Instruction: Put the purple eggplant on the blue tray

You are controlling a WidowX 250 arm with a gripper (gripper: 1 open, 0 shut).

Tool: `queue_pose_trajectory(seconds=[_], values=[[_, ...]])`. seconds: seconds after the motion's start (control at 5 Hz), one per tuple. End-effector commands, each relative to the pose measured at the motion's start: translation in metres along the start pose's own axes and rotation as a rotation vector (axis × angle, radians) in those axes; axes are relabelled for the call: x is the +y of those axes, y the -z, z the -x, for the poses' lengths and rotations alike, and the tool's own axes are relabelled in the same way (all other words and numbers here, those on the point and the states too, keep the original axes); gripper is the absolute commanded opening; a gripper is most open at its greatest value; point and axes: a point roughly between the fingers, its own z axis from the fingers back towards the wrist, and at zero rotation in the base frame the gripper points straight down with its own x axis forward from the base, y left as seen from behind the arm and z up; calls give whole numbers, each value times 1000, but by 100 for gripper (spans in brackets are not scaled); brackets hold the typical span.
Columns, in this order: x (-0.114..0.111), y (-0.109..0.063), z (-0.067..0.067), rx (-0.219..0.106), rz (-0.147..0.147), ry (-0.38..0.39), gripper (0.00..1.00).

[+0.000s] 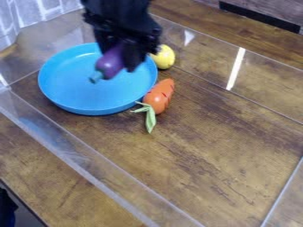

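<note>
The purple eggplant (110,62) hangs in the air above the blue tray (66,89), tilted with its teal stem cap pointing down and left. My gripper (117,53) is shut on its upper end, coming down from the black arm at the top of the view. The tray is a wide round blue dish on the wooden table, left of centre; the eggplant is over its right half, not touching it.
An orange carrot (158,96) with green leaves lies just off the tray's right rim. A yellow lemon (165,57) sits behind it, close to the arm. A clear plastic sheet covers the table, with straight edges near the front left.
</note>
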Motion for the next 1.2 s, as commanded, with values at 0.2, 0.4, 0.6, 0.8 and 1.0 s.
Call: queue_pose_trajectory(seconds=[0.2,0.4,0.6,0.8,1.0], values=[[41,24,14,-20,-77,-155,0],[41,49,8,-12,-82,-123,0],[37,64,1,-15,-74,-97,0],[35,54,-11,-19,-80,-132,0],[32,43,-23,-17,-90,-161,0]])
